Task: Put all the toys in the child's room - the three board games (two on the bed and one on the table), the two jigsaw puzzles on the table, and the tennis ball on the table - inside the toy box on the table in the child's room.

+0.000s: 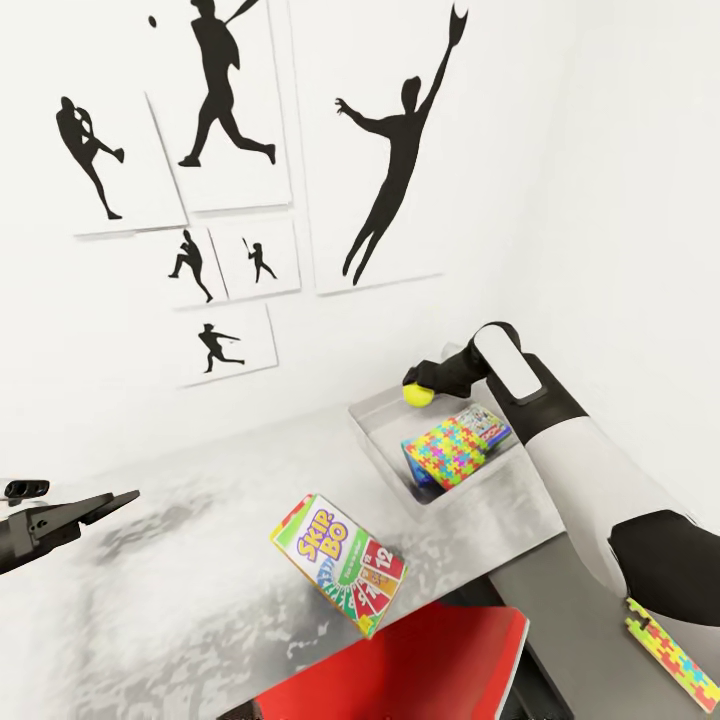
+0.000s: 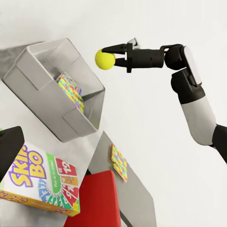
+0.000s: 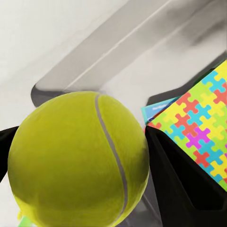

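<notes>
Right claw [image 1: 424, 385] is clamped on the small round yellow-green tennis ball [image 1: 418, 394], hanging just over the far rim of the shallow pale grey translucent toy box [image 1: 385, 455] on the counter, so the box sits straight below. Left claw [image 1: 85, 510]: open and empty.

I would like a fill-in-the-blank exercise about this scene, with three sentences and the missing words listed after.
1. The right gripper is shut on the ____, held above the toy box.
2. A jigsaw puzzle leans inside the toy box, and another jigsaw puzzle lies on the lower dark ____ of the table.
3. The box standing on the table beside the red chair reads "____".

Missing words: tennis ball; wing; Skip-Bo
</notes>
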